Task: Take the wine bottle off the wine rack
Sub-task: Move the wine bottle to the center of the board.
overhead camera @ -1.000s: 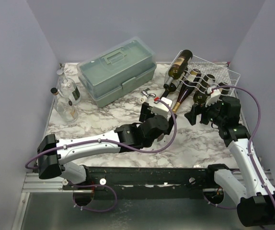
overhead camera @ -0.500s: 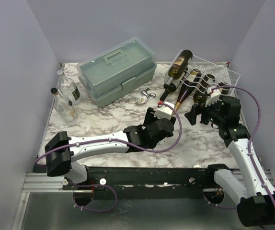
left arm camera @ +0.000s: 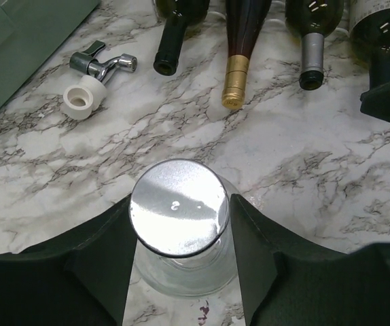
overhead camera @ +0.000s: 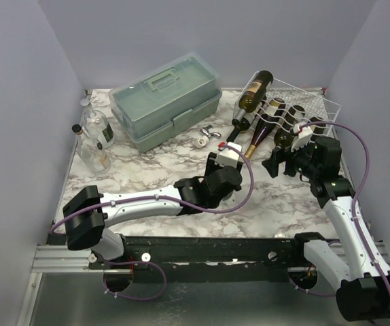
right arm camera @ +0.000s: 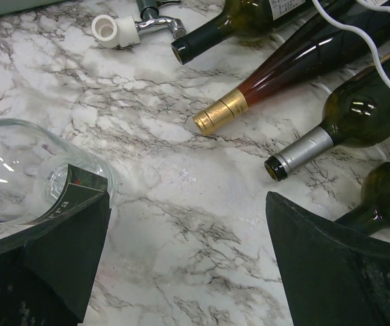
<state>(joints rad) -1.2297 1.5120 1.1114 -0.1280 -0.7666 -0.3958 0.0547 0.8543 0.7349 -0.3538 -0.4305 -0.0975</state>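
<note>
Jaws on my right gripper stand spread wide over bare table, gripping nothing. My left gripper closely flanks a clear bottle; I cannot tell whether it pinches. The wine rack sits at the far right edge, near the wall. All the views show the gold-capped wine bottle poking out of it, with open surface in front.

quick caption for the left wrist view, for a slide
Left tool straddling a clear glass bottle, wine bottle necks lying on marble beyond.
</note>
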